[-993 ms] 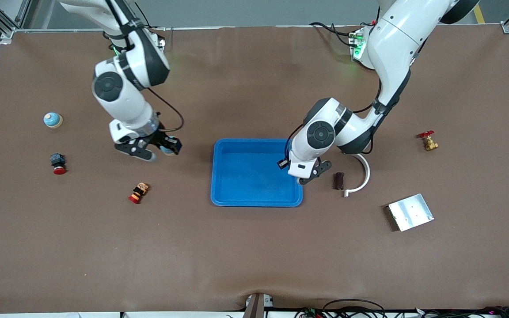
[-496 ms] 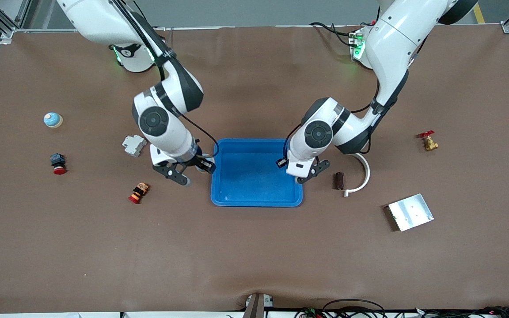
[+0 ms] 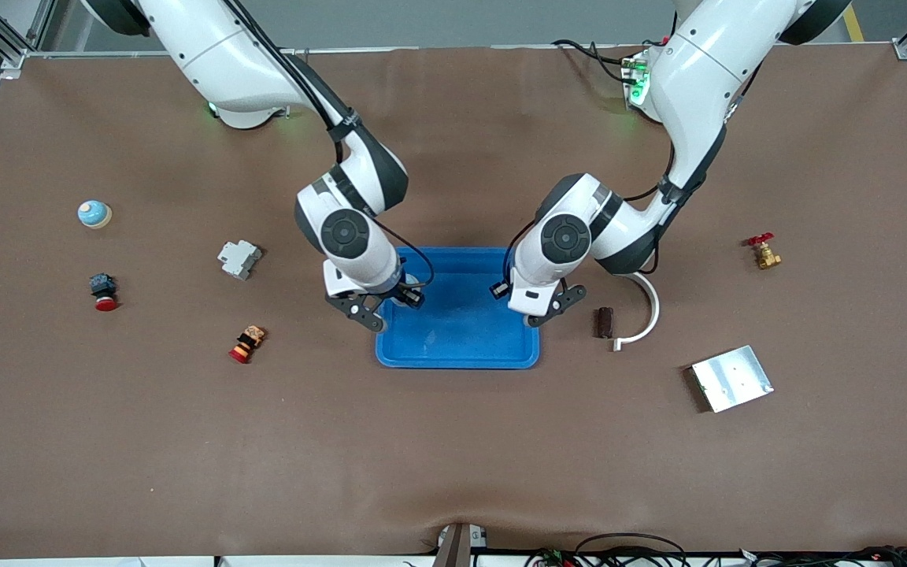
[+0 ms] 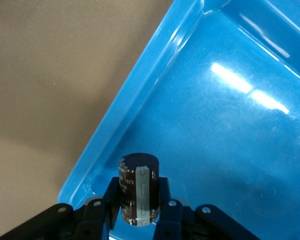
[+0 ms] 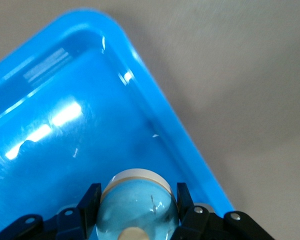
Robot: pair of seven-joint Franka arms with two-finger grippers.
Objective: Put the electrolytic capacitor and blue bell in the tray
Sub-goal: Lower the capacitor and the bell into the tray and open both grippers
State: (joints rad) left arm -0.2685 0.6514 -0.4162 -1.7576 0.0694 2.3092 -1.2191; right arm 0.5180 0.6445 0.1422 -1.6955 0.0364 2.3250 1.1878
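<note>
Here, both arms are carrying parts over the blue tray point(image 3: 453, 346). The right end effector point(image 3: 390, 303) is clamping the blue bell point(image 5: 137, 207), a glossy dome, above the tray's rim. The left end effector point(image 3: 536, 309) is clamping the electrolytic capacitor point(image 4: 139, 187), a dark cylinder. Next, each should be lowering, then releasing.

L claw point(image 4: 138, 220) & R claw point(image 5: 136, 220) both clamped, arms extended.
</note>
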